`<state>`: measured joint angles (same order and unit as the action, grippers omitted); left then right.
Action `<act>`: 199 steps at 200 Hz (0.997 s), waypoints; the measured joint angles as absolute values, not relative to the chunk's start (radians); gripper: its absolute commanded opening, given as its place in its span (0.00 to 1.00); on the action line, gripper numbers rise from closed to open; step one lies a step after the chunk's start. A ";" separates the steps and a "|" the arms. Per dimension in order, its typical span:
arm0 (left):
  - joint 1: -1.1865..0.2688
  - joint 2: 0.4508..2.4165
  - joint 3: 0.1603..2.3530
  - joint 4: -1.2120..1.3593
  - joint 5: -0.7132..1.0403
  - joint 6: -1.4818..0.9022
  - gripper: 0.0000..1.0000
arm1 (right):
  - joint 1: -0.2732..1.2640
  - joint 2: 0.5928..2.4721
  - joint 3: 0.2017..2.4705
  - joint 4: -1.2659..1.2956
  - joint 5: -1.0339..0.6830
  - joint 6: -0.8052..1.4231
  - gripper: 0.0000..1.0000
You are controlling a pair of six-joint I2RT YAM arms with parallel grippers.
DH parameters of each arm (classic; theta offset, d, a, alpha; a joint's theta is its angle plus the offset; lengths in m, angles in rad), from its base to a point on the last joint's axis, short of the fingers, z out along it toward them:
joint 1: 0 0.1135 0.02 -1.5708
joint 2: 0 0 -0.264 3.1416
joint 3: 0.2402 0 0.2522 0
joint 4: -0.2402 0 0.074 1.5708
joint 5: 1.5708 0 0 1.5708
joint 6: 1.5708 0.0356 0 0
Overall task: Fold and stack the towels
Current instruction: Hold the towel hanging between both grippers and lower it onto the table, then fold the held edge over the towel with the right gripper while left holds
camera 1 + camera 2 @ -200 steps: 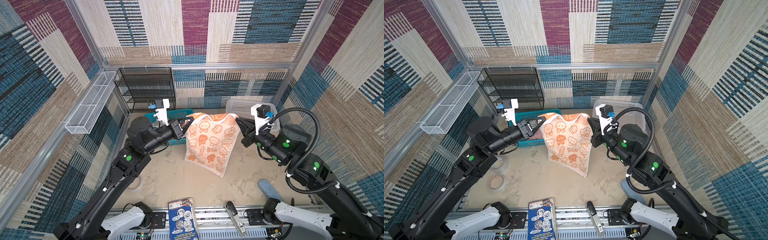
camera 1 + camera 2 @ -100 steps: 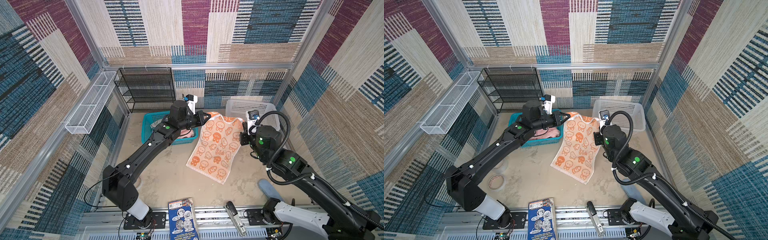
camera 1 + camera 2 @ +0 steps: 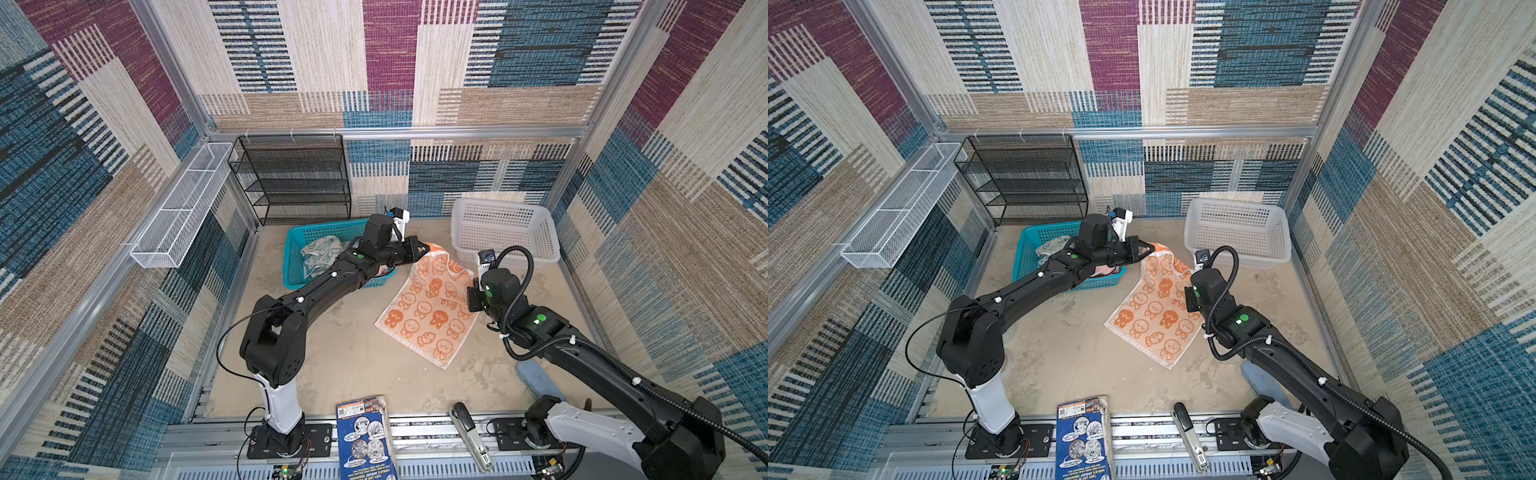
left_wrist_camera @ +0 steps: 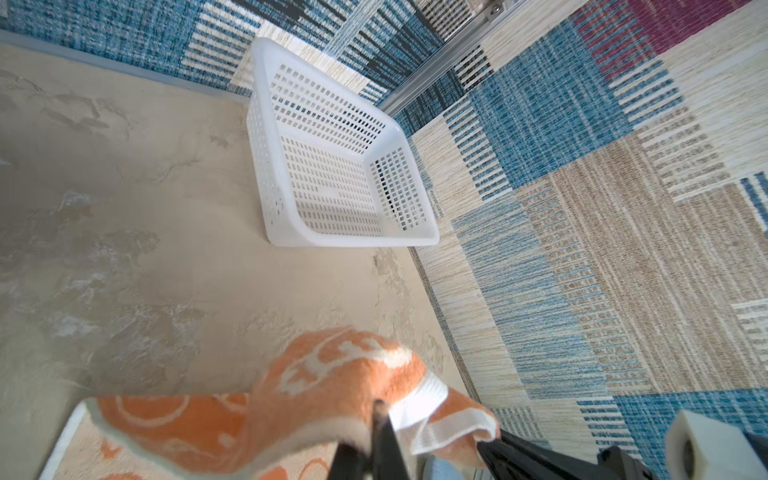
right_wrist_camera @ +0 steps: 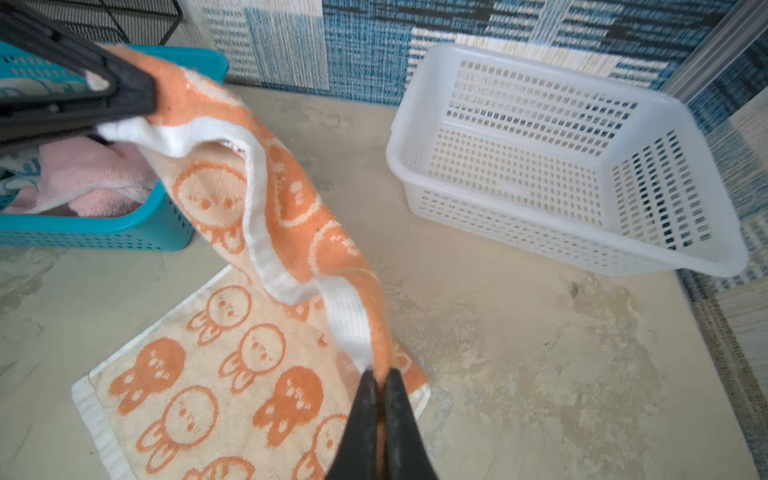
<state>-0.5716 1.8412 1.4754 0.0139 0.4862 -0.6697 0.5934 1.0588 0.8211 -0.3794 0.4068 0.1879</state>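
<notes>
Both arms [image 3: 332,286] low, fingers [image 5: 362,419] tight on orange towel [image 3: 432,316]

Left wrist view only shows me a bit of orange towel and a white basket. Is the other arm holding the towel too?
Observer: Yes, the right fingers are shut on the towel's other raised corner.
Operator: Is the towel all up in the air?
Observer: No, its lower half lies flat on the table.
Operator: Where are the other towels?
Observer: A pink towel and a blue towel sit crumpled in the blue basket.
</notes>
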 measured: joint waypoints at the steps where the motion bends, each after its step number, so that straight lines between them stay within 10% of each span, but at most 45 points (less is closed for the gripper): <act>1: -0.572 1.843 1.475 0.014 0.487 -0.668 0.00 | 0.593 1.058 0.820 -0.379 0.405 0.189 0.00; 199: -0.560 2.124 1.741 0.043 0.605 -0.554 0.00 | 0.445 1.119 0.782 -0.208 0.337 0.108 0.00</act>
